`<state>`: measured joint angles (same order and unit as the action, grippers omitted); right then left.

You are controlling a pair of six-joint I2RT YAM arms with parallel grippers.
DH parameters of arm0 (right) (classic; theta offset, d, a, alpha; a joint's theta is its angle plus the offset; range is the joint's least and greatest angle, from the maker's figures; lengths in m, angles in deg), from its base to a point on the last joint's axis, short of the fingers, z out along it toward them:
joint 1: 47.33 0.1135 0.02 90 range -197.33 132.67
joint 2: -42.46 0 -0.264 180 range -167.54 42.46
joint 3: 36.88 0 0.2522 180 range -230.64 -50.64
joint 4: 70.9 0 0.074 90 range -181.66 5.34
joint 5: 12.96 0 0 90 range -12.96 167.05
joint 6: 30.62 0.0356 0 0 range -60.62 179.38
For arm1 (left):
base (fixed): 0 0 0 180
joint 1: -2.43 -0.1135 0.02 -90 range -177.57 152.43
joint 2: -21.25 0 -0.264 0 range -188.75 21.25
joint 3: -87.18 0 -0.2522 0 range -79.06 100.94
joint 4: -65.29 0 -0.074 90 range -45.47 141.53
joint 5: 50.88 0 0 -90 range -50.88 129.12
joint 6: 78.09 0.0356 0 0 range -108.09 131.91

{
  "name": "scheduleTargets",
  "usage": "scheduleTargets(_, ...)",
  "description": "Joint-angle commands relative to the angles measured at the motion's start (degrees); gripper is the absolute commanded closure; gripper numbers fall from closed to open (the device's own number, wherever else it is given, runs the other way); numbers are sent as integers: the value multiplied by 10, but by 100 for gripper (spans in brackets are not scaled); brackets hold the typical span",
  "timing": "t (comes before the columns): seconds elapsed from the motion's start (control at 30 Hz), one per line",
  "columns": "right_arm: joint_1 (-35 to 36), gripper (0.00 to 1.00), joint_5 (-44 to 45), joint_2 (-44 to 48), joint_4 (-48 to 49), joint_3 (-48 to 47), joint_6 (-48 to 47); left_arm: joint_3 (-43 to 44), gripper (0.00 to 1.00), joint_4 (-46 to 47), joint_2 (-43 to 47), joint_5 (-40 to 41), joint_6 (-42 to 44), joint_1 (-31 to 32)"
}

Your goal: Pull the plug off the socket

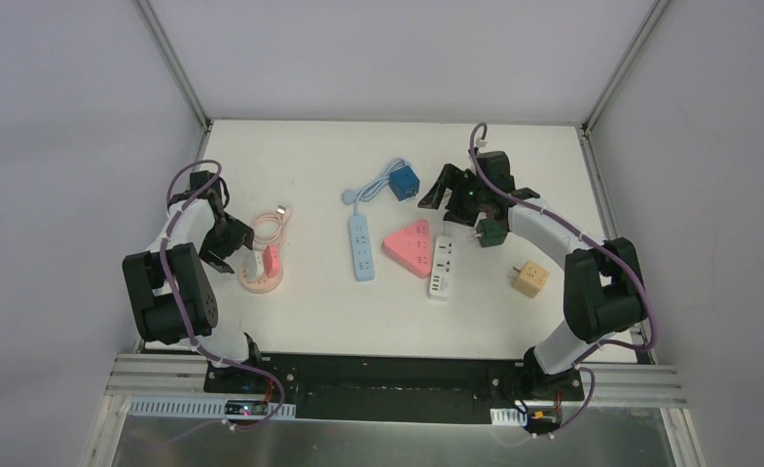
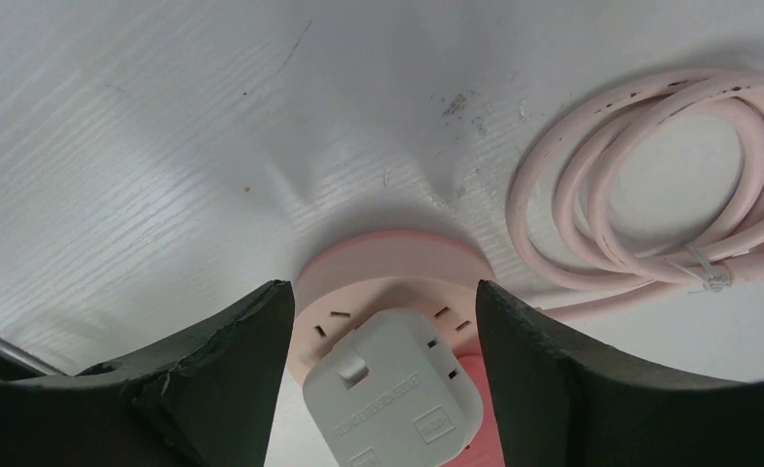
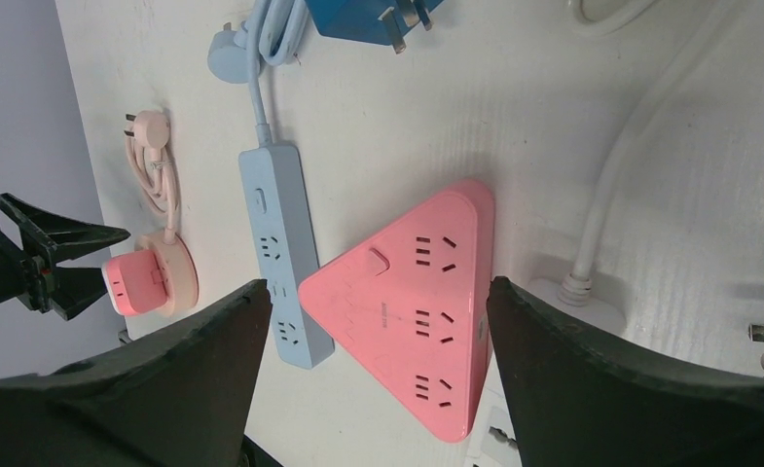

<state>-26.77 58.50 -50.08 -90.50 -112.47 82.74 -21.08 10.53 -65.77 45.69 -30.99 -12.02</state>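
Note:
The round pink socket [image 2: 387,263] lies on the white table with a white plug [image 2: 392,389] pushed into its top and a red-pink plug [image 2: 477,384] beside it. My left gripper [image 2: 382,289] is open and is just to the left of the white plug, not yet around it. From above, the socket [image 1: 261,279] sits at the left of the table with the left gripper [image 1: 238,255] just to its left and behind. My right gripper [image 1: 436,197] hangs open above the pink triangular power strip [image 3: 412,311], holding nothing.
The socket's pink cable [image 2: 650,175] is coiled just behind it. A blue power strip [image 1: 361,246], a white strip [image 1: 442,267], a blue adapter [image 1: 404,182], a dark green adapter [image 1: 491,233] and a yellow cube adapter [image 1: 530,279] lie mid-table and right.

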Motion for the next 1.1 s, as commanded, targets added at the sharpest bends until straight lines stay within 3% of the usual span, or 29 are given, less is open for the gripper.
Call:
scheduleTargets(0.0,-6,16,-12,-2,9,-28,-9,-1,32,17,-30,-32,-2,0)
scheduleTargets(0.2,-11,17,-13,-9,9,-31,-4,-32,39,41,-27,-118,-41,12)
scheduleTargets(0.43,-11,17,-46,-21,26,-32,16,-44,39,50,-17,-144,-90,96)
scheduleTargets(0.63,-10,17,-75,-27,31,-36,24,-29,36,29,-6,-115,-70,134)
scheduleTargets(0.87,-6,17,-113,-40,29,-52,12,70,20,-62,-9,-10,19,134)
scheduleTargets(1.07,23,19,-149,-41,20,-53,-2,59,22,-70,33,18,27,134)
